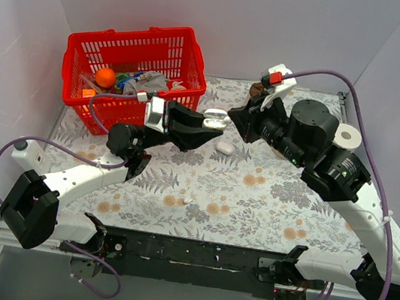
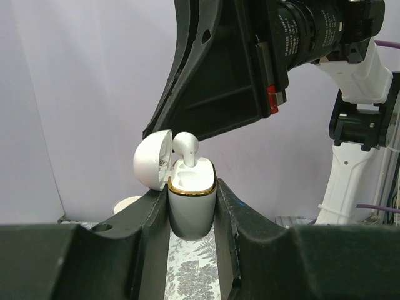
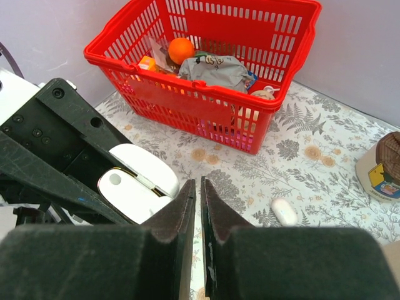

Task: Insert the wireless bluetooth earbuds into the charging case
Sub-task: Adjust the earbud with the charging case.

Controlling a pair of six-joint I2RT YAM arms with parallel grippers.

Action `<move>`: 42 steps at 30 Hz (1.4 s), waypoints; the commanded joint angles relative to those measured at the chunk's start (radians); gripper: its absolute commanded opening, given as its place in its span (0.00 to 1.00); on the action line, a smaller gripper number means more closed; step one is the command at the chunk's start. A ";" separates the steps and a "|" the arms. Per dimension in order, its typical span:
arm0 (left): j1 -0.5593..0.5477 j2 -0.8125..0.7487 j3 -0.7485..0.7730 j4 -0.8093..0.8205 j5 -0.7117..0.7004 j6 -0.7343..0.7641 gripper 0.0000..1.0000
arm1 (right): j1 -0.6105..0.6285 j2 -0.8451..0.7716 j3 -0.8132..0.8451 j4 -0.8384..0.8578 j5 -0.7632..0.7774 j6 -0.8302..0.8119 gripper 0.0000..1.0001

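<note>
White and glossy, the charging case [image 2: 192, 209] stands upright, clamped by its lower body between the 2 fingers of the left end effector [image 2: 192, 206], which holds it up above the worktop [image 1: 253, 196]. The case's rim shows a thin gold band, and its hinged lid is swung open to the left in the left wrist view. We see 1 earbud [image 2: 185, 149] in the case, stem down in a socket and rounded head standing above the rim.

The right end effector [image 3: 200, 197] hangs close above and beside the open case. Its 2 fingers are drawn together with only a thin slit between them, and we see nothing held there. In the top view the 2 end effectors meet nose to nose over the far middle of the floral worktop, with the case between them.

On the worktop just near of that meeting point lies a small white oval piece [image 3: 284, 211]; we cannot tell whether it is an earbud. A red basket [image 1: 193, 50] sits at the far left, holding an orange ball [image 3: 181, 49] and a grey packet [image 3: 215, 69]. A jar [image 3: 386, 164] with a brown lid stands at the far side.
</note>
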 commanded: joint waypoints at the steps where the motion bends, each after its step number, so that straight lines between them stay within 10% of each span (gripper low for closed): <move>1: -0.004 -0.025 0.015 0.012 -0.027 0.009 0.00 | -0.004 0.003 0.046 -0.002 -0.037 0.000 0.14; 42: -0.004 0.010 0.043 -0.117 -0.107 0.102 0.00 | -0.002 -0.034 0.025 -0.005 -0.100 0.032 0.14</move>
